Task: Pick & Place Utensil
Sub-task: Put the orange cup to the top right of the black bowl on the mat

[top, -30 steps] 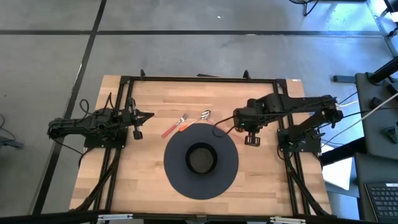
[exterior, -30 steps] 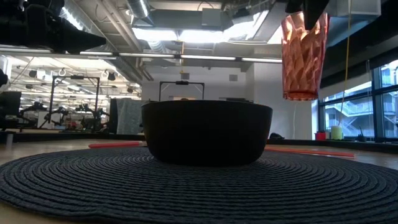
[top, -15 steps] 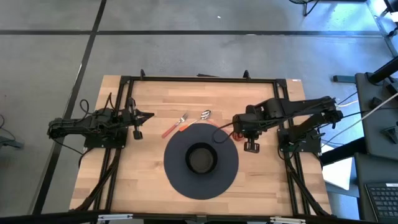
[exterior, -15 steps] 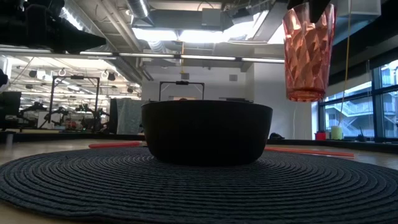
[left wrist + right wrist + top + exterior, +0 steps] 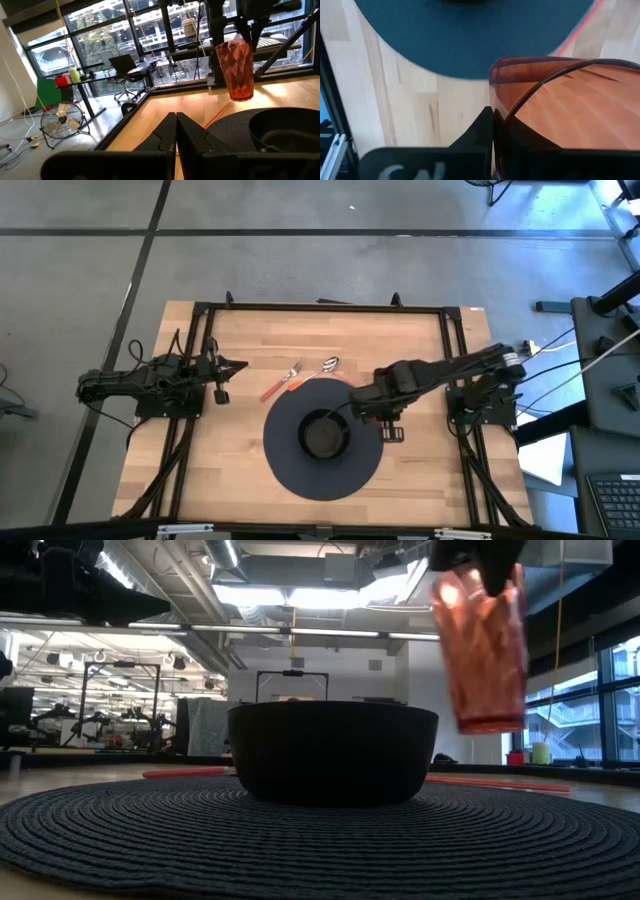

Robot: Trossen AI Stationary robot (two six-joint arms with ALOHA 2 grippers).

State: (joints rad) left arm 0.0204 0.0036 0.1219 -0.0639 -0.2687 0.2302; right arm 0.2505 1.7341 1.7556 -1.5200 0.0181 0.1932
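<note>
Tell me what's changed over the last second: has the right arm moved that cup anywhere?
Yes. The right claw, shut on the rim of the pink cup, has swung in from beside the mat to over its right edge, toward the black bowl; the cup hangs slightly lower and tilted. The left claw remains parked and shut; the fork and spoon haven't moved.

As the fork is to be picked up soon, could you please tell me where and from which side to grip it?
Take the fork by its red handle, coming straight down with the fingers across it. It lies flat on the table, slanted, beside the mat, so only its top is free. The left hand, shut, sits nearest.
</note>
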